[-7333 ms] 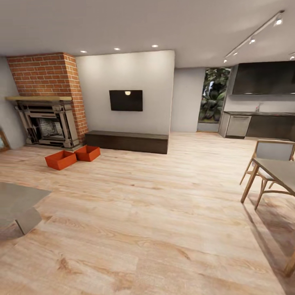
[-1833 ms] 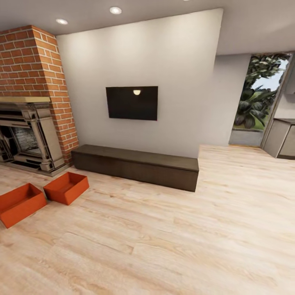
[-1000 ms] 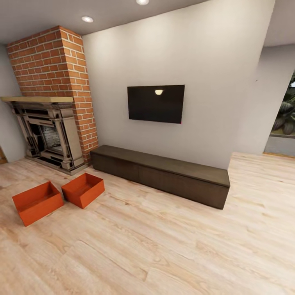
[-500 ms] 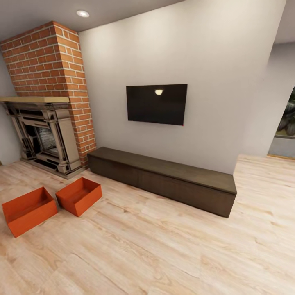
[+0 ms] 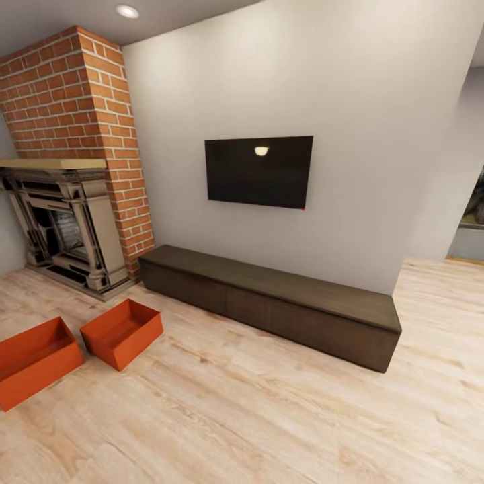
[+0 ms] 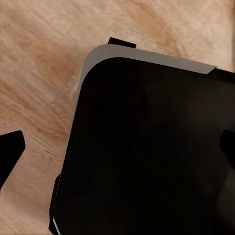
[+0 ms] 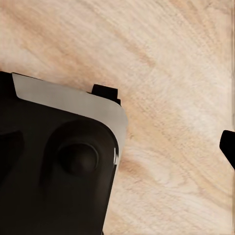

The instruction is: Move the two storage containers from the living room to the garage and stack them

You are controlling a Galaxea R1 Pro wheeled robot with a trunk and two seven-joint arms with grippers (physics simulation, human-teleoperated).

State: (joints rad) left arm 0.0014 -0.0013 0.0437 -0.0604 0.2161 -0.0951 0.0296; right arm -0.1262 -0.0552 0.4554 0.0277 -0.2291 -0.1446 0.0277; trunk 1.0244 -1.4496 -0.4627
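The two storage containers lie side by side on the light wood-plank floor of the living room, at the lower left of the head view. Both are red-orange, lidless and empty. One container (image 5: 122,333) is nearer the fireplace. The other container (image 5: 33,361) is cut off by the picture's left edge. My left gripper (image 6: 117,149) hangs open over my own dark base, its black fingertips (image 6: 10,152) far apart. My right gripper (image 7: 117,147) also stands open above the planks, one fingertip (image 7: 228,146) showing at the picture's edge. Neither holds anything.
A brick fireplace (image 5: 67,222) stands behind the containers. A long, low dark bench (image 5: 269,302) runs along the white wall under a wall-mounted TV (image 5: 259,171). Wood floor stretches in front of me and to the right, toward an opening (image 5: 470,228).
The head view has moved closer to the wall and bench, so the containers now sit lower and further left in the picture. The containers themselves have not moved.
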